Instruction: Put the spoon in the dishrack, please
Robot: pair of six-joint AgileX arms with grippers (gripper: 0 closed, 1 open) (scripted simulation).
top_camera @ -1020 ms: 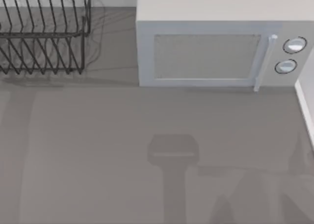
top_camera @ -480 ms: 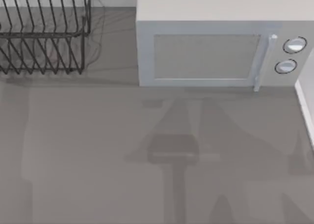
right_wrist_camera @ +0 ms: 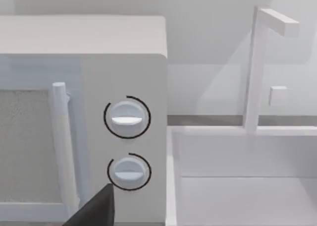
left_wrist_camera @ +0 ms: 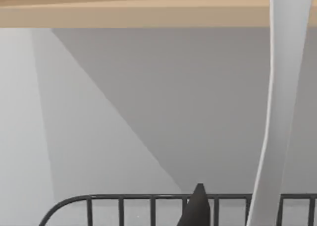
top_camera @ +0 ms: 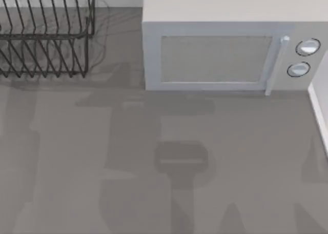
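Hanging above dishrack (left_wrist_camera: 148, 202), seemingly spoon (left_wrist_camera: 277, 112), microwave (top_camera: 225, 54) unlabelled

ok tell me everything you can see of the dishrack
The dishrack is a dark wire rack, metal by its look, with thin slanted bars under a horizontal rim. It stands upright on the table at the far left, left of the microwave and apart from it. In the left wrist view its rounded rim and short upright bars show, with a white strip hanging above it.
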